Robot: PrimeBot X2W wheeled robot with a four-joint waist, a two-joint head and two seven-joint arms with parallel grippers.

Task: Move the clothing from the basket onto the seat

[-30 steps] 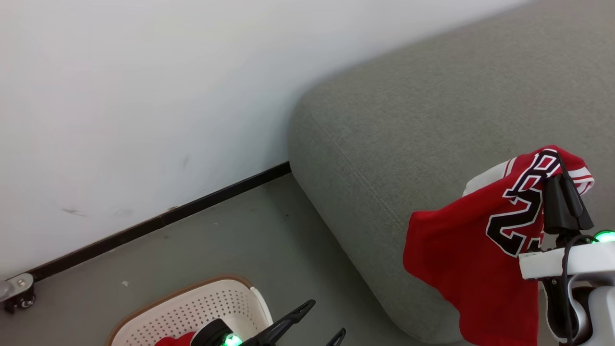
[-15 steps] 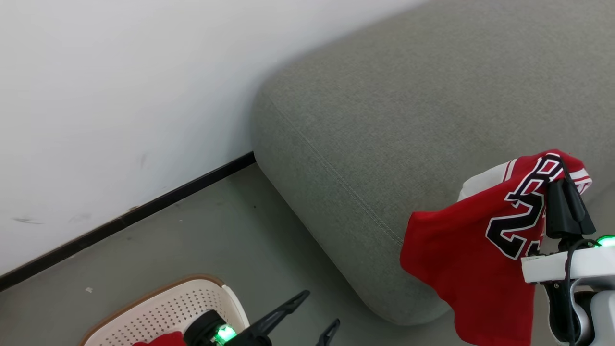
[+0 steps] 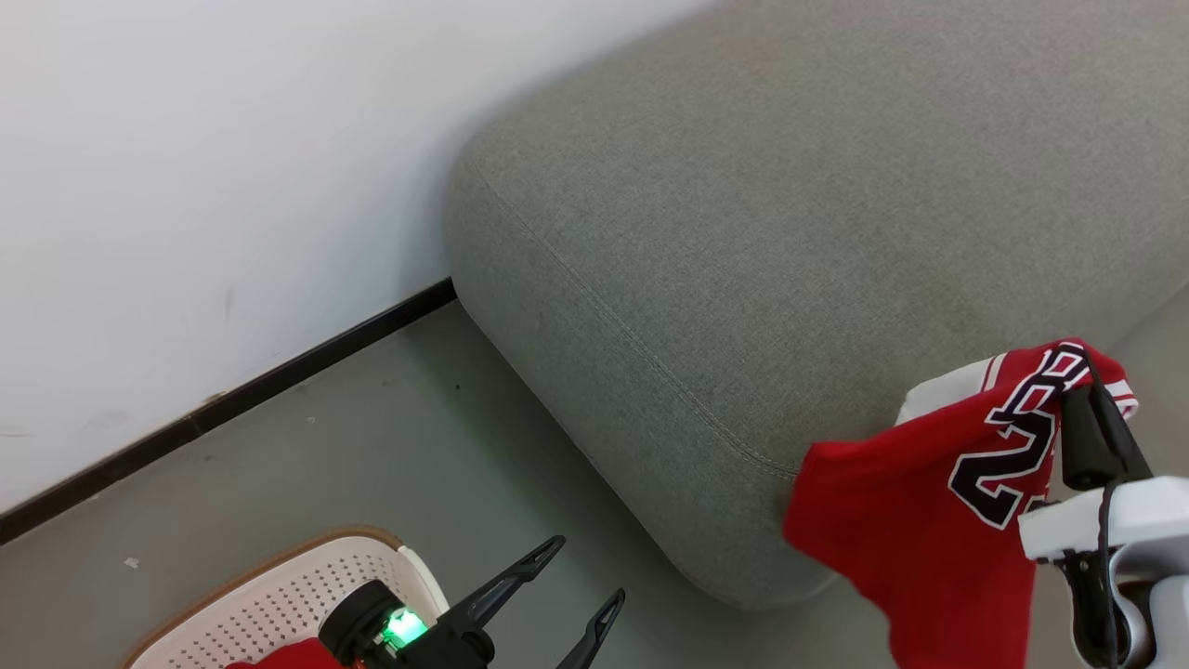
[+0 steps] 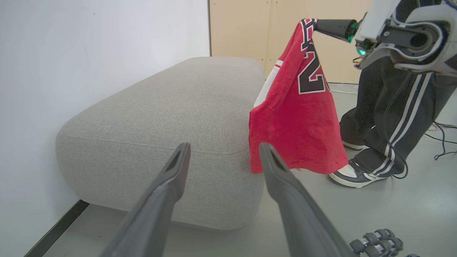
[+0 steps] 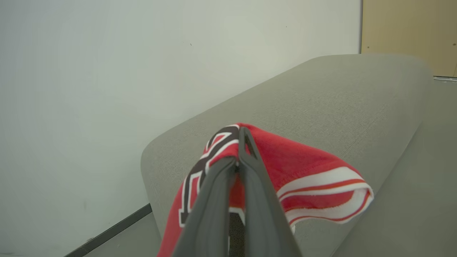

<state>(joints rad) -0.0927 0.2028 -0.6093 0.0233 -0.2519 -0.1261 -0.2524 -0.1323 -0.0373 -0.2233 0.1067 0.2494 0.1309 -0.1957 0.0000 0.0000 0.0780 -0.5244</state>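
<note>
Grey seat against white wall; right gripper, jaws clamped on the jersey hanging at its near edge (hem below cushion top), should lift inboard before release; left gripper, jaws apart.

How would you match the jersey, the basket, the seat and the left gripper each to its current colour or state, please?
1 jersey
2 basket
3 seat
4 left gripper

A open, holding nothing
B grey-green
C hanging from the shut right gripper
D cream-white, brown rim

Pairs: 1-C, 2-D, 3-B, 4-A
</note>
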